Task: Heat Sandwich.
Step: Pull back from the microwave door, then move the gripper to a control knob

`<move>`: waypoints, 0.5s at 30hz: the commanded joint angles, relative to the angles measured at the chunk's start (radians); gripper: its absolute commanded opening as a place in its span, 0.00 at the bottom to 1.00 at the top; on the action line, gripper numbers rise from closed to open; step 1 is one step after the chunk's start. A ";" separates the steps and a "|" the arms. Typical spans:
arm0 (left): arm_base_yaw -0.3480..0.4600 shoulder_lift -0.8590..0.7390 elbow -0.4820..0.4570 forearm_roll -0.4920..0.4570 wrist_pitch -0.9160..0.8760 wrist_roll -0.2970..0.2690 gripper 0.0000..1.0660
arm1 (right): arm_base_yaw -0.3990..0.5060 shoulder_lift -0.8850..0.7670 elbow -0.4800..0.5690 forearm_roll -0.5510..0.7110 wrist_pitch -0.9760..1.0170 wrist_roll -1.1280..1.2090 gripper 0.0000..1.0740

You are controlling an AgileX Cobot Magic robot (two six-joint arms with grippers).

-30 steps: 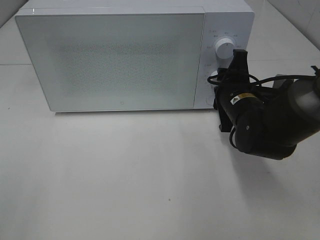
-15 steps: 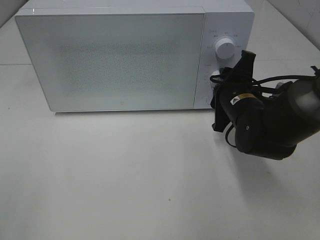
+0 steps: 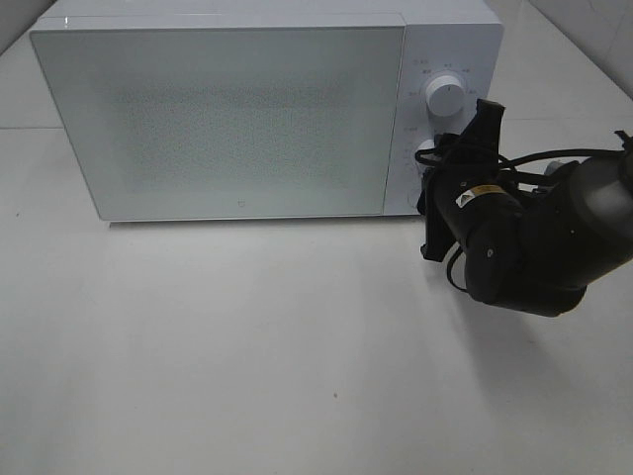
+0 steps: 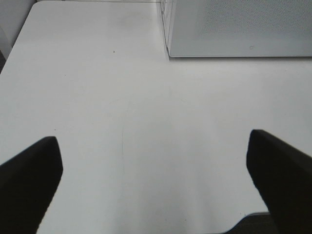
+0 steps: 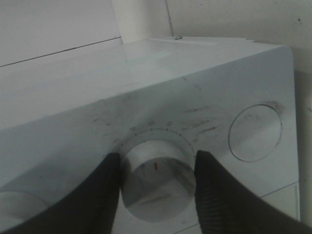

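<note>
right gripper [image 5: 157, 158] clamps lower dial [image 5: 155, 181] on microwave [image 3: 237, 119]; left gripper [image 4: 152, 139] spread wide, empty.

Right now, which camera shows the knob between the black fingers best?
Right wrist view: the knob is close, clamped by the right gripper. The high view mostly hides it behind that gripper; left wrist view misses it.

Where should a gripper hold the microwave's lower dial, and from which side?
Grip the lower dial by its round side wall, coming straight from the front, one finger on each opposite side. It stands out as a short cylinder; the right gripper flanks it this way.
</note>
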 commanded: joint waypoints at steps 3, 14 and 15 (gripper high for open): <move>0.003 -0.016 0.001 -0.002 -0.003 -0.003 0.92 | -0.002 -0.020 -0.024 -0.079 -0.184 -0.048 0.41; 0.003 -0.016 0.001 -0.002 -0.003 -0.003 0.92 | -0.002 -0.020 -0.024 -0.053 -0.190 -0.123 0.72; 0.003 -0.016 0.001 -0.002 -0.003 -0.003 0.92 | -0.002 -0.020 -0.024 -0.053 -0.188 -0.125 0.71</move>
